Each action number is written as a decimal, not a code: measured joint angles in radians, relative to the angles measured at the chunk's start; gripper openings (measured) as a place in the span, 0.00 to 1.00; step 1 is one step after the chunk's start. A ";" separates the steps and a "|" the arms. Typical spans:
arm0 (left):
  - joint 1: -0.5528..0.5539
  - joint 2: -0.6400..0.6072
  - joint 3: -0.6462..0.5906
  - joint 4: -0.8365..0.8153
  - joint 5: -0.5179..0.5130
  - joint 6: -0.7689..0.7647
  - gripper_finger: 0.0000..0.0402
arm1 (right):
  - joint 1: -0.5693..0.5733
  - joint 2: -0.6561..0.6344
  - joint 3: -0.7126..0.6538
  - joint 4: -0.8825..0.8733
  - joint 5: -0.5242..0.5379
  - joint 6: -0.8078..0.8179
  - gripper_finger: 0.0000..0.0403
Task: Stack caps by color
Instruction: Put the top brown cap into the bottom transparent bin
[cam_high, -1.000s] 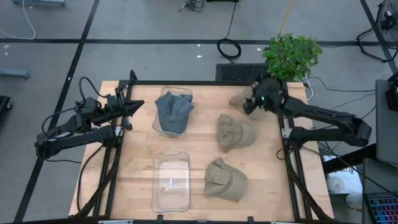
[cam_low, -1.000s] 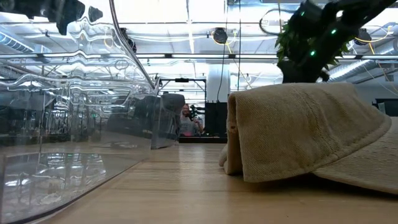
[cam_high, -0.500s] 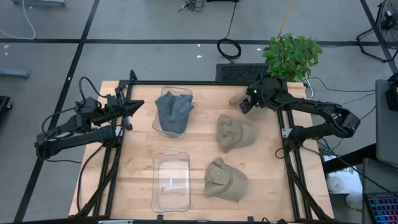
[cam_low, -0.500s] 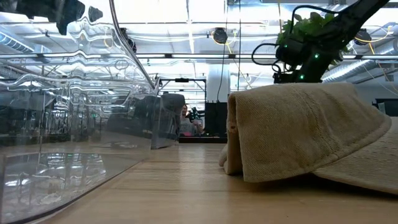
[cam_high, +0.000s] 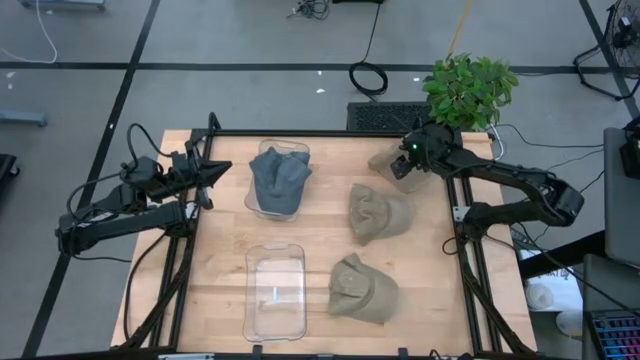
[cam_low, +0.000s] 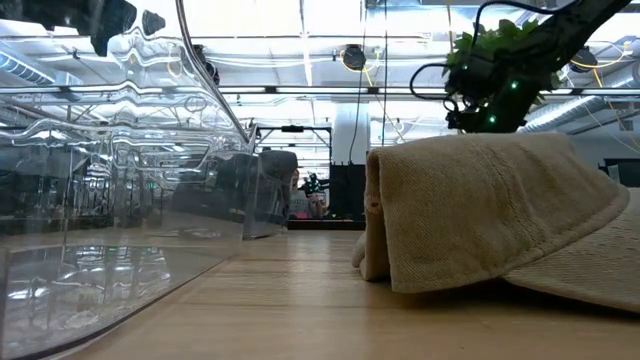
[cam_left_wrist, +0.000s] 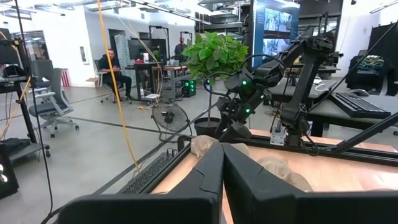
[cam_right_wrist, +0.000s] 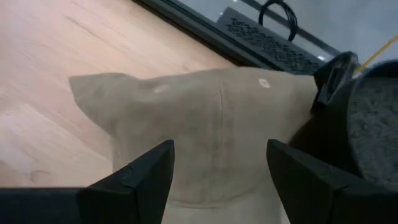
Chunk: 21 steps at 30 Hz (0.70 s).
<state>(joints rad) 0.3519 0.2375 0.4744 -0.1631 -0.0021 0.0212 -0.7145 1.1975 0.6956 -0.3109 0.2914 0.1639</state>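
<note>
**Right hand over the far-corner cap**

My right hand (cam_high: 402, 166) hangs over the tan cap (cam_high: 385, 160) at the desk's (cam_high: 320, 270) far right corner, fingers (cam_right_wrist: 140, 177) spread wide either side of its crown, not yet gripping. The arm reaches in low from the right edge, elbow bent back. A second ago that hand sat a touch higher; it has come down over the cap. My left hand (cam_high: 205, 175) waits at the left edge, pressed together, unmoved. Two more tan caps (cam_high: 378, 213) lie down the right side, and the blue-grey caps (cam_high: 279, 180) sit piled in the far clear bin (cam_high: 262, 150). The near bin (cam_high: 274, 290) sits beside the nearest tan cap.
</note>
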 joint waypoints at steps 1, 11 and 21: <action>0.000 0.000 0.000 0.000 0.000 0.000 0.04 | -0.003 0.004 0.000 0.000 -0.013 0.005 0.60; 0.000 0.000 0.000 0.000 0.000 0.000 0.04 | -0.028 0.103 0.000 -0.001 -0.007 0.005 0.60; 0.000 0.000 0.000 0.000 0.000 0.000 0.04 | -0.028 0.173 0.001 0.007 -0.045 0.007 0.60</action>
<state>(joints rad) 0.3519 0.2375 0.4744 -0.1631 -0.0021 0.0212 -0.7429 1.3703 0.6964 -0.3038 0.2467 0.1707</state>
